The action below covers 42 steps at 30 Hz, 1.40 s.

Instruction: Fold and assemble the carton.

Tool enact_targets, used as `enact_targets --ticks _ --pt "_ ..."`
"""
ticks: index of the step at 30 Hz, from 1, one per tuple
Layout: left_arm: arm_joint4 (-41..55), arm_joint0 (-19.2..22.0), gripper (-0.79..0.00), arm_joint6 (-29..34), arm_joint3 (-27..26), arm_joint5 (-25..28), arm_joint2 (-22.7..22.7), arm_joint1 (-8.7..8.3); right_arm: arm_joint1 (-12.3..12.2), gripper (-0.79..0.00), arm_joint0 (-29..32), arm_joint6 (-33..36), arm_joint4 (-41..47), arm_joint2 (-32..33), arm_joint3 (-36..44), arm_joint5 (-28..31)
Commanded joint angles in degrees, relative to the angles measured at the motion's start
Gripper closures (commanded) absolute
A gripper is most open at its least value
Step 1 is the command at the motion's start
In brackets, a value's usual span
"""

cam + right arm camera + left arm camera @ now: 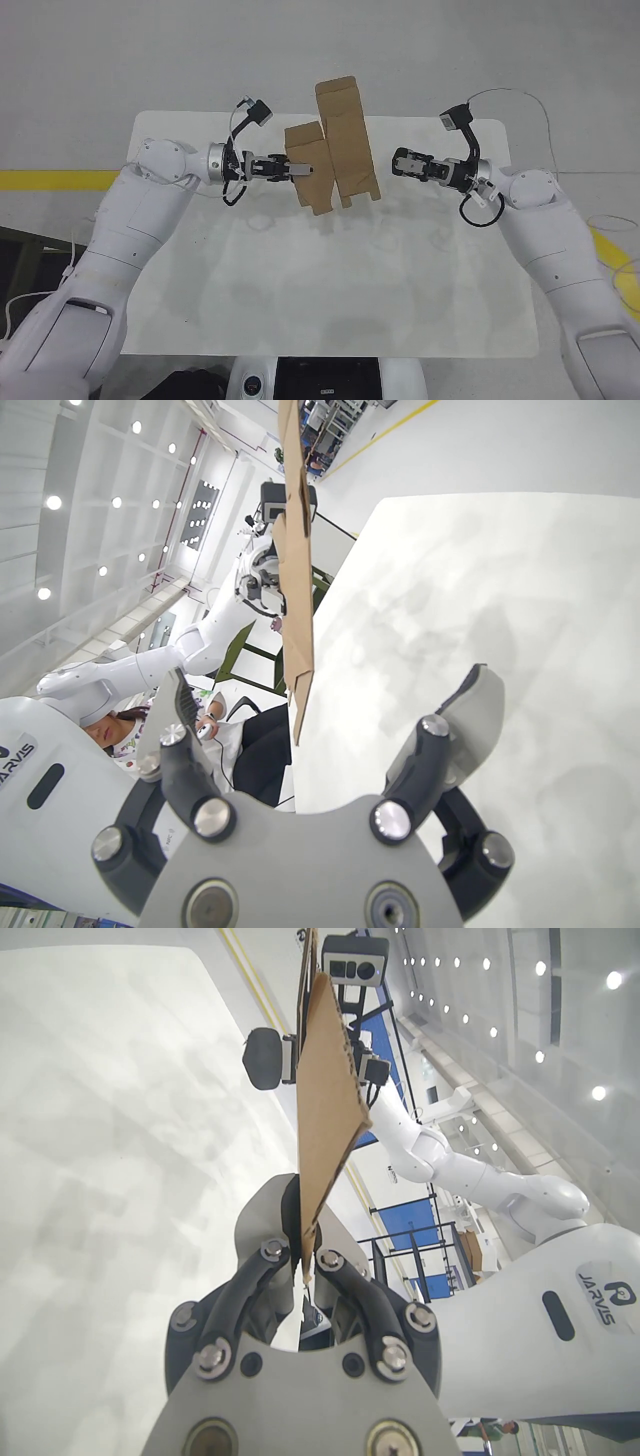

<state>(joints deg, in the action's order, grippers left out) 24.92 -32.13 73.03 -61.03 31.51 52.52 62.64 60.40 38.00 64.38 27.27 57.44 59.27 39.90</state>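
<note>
Bench: You are working over a white bench [330, 290] on a pale floor. A yellow line runs off the left and right sides of the frame.
Carton: The carton [335, 140] is at the upper centre of the top view, lifted off the bench. It looks like a mostly flat brown blank with its flaps hanging loose.
Left tool: Your left tool [292, 169] is clamped on the carton's left edge. In the left wrist view the cardboard [325, 1093] runs straight up from between the pads.
Right tool: Your right tool [398, 162] stands spread wide with nothing in it. It is just right of the carton, near it but apart.
Done: You have it picked up and presented, and I judge little more than that.
Left: No box shape shows yet, so opening the body and folding and tucking the flaps all remain.
Edges: In the top view the carton's upper end appears to pass the bench's far edge. The right wrist view shows its thin edge [295, 600] facing that tool.
Room: Broad bench surface spreads across the lower frame, so you can bring the work toward the middle.
</note>
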Motion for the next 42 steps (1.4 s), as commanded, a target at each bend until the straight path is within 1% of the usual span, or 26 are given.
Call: enact_targets --ticks 1,6,12,18,23,24,25,26,29,30,31,42 --pt "-0.36 0.25 0.0 1.1 -1.09 -1.34 -0.61 -0.41 -0.45 -0.785 0.1 1.29 0.04 0.06 0.44 -1.28" --pt "-1.26 0.34 0.0 3.0 -4.69 -3.23 -2.86 -2.05 -1.35 -0.785 0.71 3.63 2.08 -1.17 3.17 -3.62" --pt "-0.29 0.33 0.0 4.16 -9.04 -4.37 -7.26 -3.98 -2.14 -0.785 1.4 5.35 4.92 -4.58 6.79 -5.33" --pt "1.78 1.39 0.0 3.86 -11.97 -4.07 -11.87 -5.52 -3.18 -0.785 2.05 5.83 6.78 -6.51 7.43 -5.81" --pt "3.39 2.8 0.0 3.24 -13.4 -3.46 -15.96 -6.36 -4.26 -0.785 2.81 5.66 7.59 -7.44 8.99 -5.63" --pt "3.6 3.1 0.0 3.03 -13.61 -3.25 -16.75 -6.49 -4.51 -0.631 2.97 5.52 7.74 -7.49 9.27 -5.5" --pt "3.8 3.4 0.0 2.84 -13.7 -3.06 -17.53 -6.61 -4.77 -0.459 3.1 5.4 7.81 -7.52 9.57 -5.38" --pt "3.98 3.73 0.0 2.56 -13.71 -2.78 -18.25 -6.74 -5.02 -0.339 3.26 5.32 7.89 -7.58 9.86 -5.3" --pt "4.0 4.8 0.0 1.07 -13.44 -1.29 -20.11 -7.08 -5.75 -0.105 3.72 5.49 8.13 -7.99 10.9 -5.47" --pt "3.92 5.1 0.0 0.48 -13.36 -0.7 -20.75 -7.19 -5.97 -0.043 3.83 5.47 8.15 -8.13 11.12 -5.44" --pt "4.11 5.38 0.0 0.05 -13.33 -0.27 -21.4 -7.29 -6.19 0.0 3.9 5.34 8.09 -8.25 11.18 -5.32" --pt "6.41 9.1 0.0 -3.19 -11.56 2.97 -27.21 -8.21 -7.64 0.0 3.79 3.84 10.22 -10.48 12.72 -3.81"
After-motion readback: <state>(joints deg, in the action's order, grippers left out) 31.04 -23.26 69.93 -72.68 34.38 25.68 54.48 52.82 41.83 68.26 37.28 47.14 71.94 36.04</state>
